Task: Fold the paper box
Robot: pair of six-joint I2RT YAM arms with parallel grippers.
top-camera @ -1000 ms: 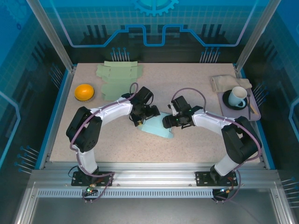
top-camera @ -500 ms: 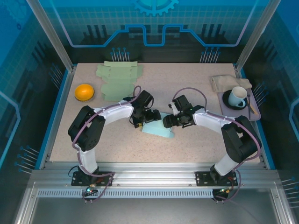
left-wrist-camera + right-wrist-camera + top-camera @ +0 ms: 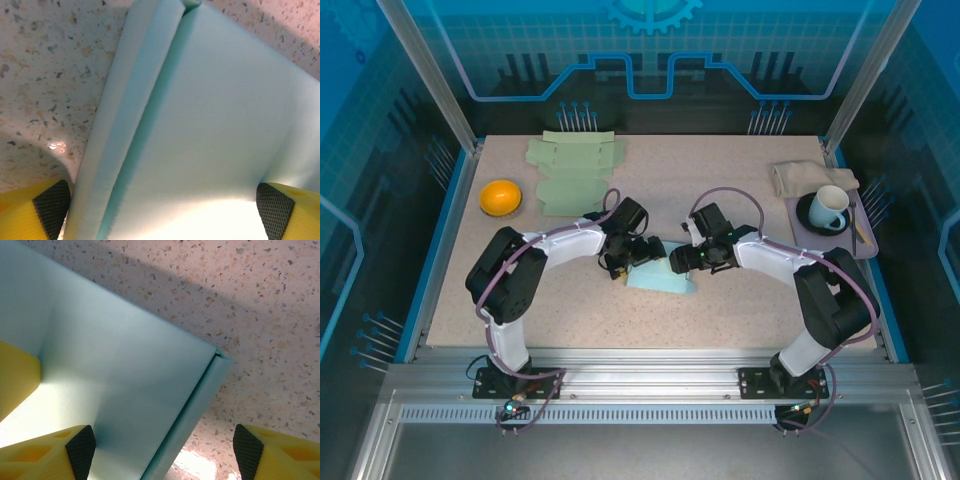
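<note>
We see the pale blue-green box point(image 3: 665, 282) lying flat near the middle of the table point(image 3: 740, 170), between the two grippers. From above, its long axis goes roughly from the table's left side toward its right side. The right end sits a little closer to the table's near edge than the left end.

The left gripper point(image 3: 640, 257) is low over the left part of the box. In the left wrist view its pads point(image 3: 51, 209) stand wide apart, and the paper fills almost all the space between them. A folded strip runs along one edge of the box, just beside one pad, and leads away from the gripper. The other pad is over the flat panel of the paper. We cannot tell whether the pads press on it.

The right gripper point(image 3: 679, 264) is low over the right part. Its pads point(image 3: 81, 445) are also wide apart: one is above the flat panel and the other above bare table. A folded edge of the box passes between them and ends at a corner.

Toward the table's far left lie flat green sheets point(image 3: 570, 170) and an orange bowl point(image 3: 500, 197). At the table's right side a cup point(image 3: 830, 208) stands on a tray point(image 3: 835, 243), with a cloth point(image 3: 800, 178) beside it.
</note>
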